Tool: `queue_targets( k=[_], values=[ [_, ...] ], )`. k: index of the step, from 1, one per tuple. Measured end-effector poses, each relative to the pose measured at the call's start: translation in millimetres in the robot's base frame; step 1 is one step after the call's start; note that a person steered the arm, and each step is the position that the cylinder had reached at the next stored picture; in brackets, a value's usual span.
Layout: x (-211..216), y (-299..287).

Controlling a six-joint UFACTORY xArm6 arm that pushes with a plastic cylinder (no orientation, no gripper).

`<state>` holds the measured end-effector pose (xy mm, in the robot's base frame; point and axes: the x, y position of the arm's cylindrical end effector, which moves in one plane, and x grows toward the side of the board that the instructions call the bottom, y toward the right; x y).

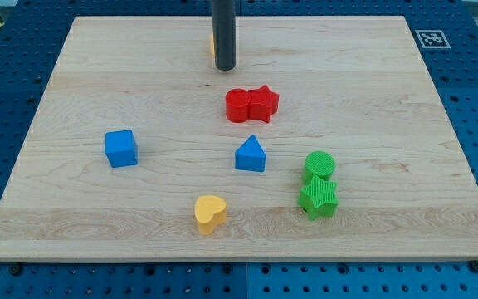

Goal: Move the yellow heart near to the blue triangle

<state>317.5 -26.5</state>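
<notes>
The yellow heart lies near the view's bottom, a little left of centre. The blue triangle stands up and to the right of it, a short gap apart. My tip is near the view's top, far above both blocks, just above and left of the red blocks. It touches neither the heart nor the triangle.
A red round block and a red star touch each other below my tip. A blue cube is at the left. A green round block and a green star sit at the right. A sliver of an orange-yellow block shows behind the rod.
</notes>
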Motion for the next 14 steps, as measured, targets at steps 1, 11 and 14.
queue_targets(
  k=[1,11,14],
  values=[
    [7,-6],
    [101,-87],
    [220,-20]
  ],
)
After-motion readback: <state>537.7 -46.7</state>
